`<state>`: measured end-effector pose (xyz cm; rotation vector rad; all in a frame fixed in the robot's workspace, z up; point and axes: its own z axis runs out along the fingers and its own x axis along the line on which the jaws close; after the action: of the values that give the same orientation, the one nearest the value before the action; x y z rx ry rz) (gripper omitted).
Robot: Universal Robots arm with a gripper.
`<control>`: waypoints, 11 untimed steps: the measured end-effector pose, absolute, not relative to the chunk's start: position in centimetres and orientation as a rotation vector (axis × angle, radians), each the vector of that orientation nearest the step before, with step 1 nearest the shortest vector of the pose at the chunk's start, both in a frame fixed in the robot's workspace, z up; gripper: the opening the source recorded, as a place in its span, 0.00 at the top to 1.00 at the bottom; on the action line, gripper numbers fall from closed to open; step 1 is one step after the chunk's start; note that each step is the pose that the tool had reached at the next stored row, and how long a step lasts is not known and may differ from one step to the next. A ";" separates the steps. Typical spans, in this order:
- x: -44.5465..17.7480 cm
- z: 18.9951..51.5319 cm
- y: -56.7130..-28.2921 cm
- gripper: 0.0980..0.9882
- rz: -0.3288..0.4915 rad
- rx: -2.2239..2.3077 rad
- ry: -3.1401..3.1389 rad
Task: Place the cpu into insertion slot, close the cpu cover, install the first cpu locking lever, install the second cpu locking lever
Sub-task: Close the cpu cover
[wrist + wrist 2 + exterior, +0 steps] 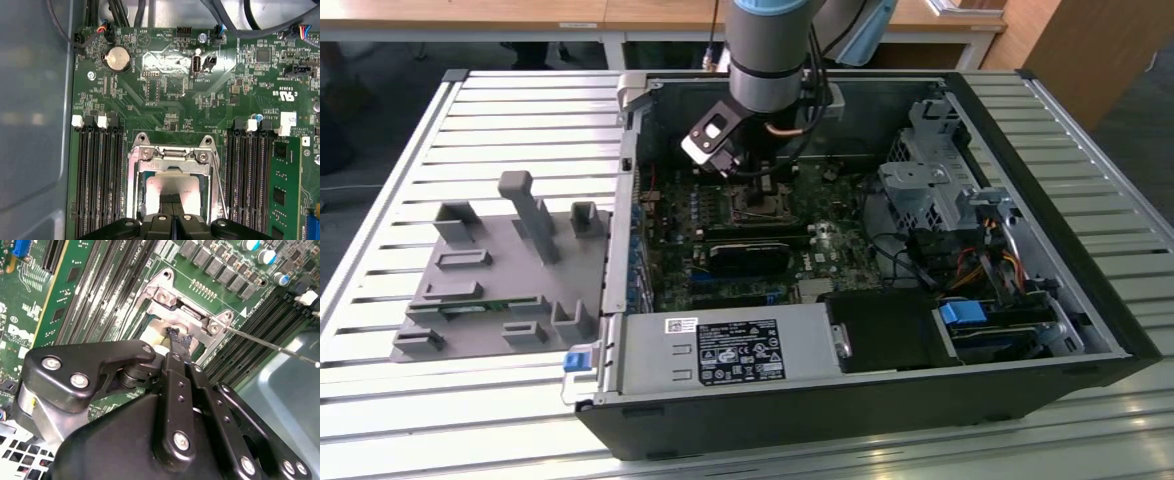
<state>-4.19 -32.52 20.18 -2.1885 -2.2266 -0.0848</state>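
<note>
The claw (172, 198), fingers pressed together, meets the chip (192, 186) within the metal frame (172, 161); memory slots (97, 175) flank the frame.

- The motherboard (165, 80) is green, patterned with fine pale traces and white print.
- The cpu (170, 187) has a pale silvery-beige top.
- The cpu cover (172, 156) is bare silver metal.
- The gripper (172, 200) is glossy black, dotted with silver screws.
- The memory slots (97, 175) are black with white end clips.
- The coin battery (118, 59) is silver.
- The computer case (854, 400) is black, with a blue latch (578, 360).
- The fixture tray (494, 290) is plain grey.
- The table (400, 400) is pale silver, striped by slats.
</note>
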 end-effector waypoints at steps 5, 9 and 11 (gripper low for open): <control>-4.2 21.0 -32.5 0.99 -0.085 -2.189 -2.227; -4.1 21.7 -32.5 0.99 -0.084 -2.189 -2.227; -3.9 21.7 -32.5 0.99 -0.085 -2.188 -2.227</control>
<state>-3.93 -32.51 21.74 -2.1885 -2.2266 -0.0847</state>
